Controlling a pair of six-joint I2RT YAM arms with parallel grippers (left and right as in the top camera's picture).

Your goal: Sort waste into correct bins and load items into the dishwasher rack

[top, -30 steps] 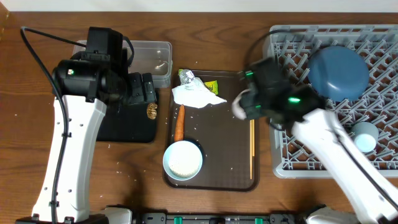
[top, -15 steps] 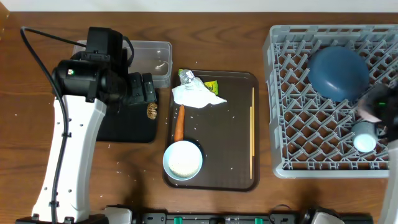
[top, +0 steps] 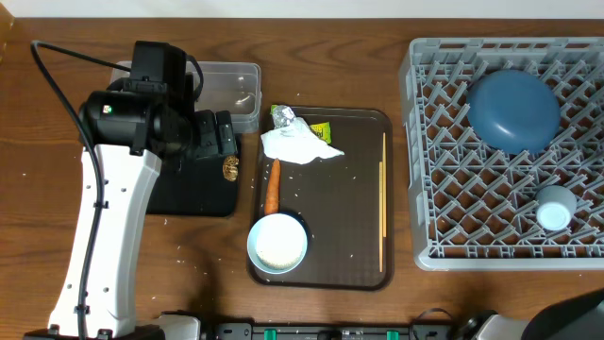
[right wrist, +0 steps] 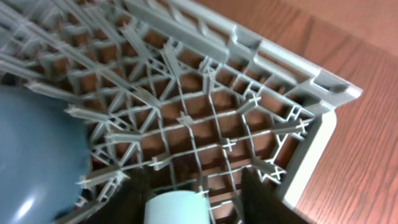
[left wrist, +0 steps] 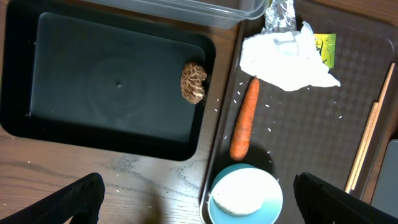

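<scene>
Print on the yellow-green wrapper is too small to read. Your right tool, over the brown tray a second ago, now stands part-open clear of the small blue cup in the dishwasher rack. Your left tool gapes wide and empty above the bench.

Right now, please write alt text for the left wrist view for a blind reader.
A brown food lump lies in the black tray, by the wall nearest the brown serving tray, which holds a carrot, napkin, rice bowl and chopsticks.
</scene>
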